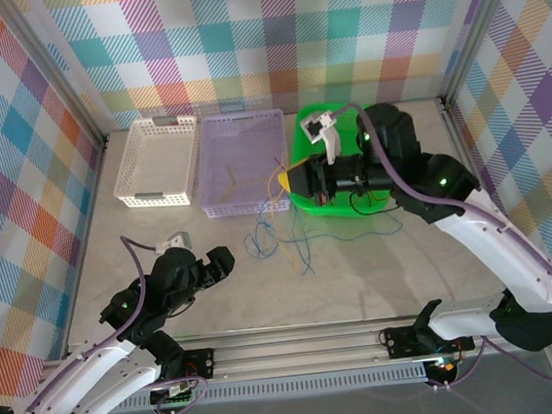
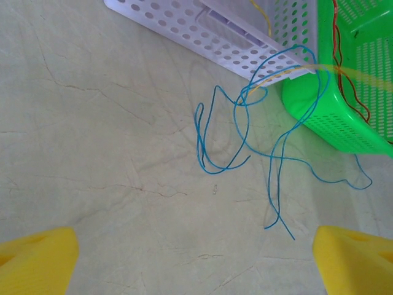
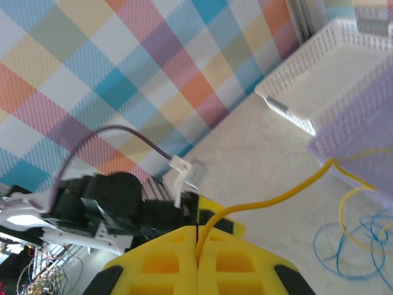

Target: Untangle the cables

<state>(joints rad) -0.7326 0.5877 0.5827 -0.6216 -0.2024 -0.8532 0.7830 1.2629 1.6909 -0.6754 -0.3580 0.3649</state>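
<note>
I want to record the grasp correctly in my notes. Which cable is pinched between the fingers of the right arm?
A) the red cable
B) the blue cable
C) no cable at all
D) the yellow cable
D: in the right wrist view the right fingers are shut together, and the yellow cable comes out from between them toward the purple basket.

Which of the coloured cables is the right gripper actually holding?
The orange-yellow cable, pinched in the shut right gripper; the blue cables lie loose on the table.
</note>
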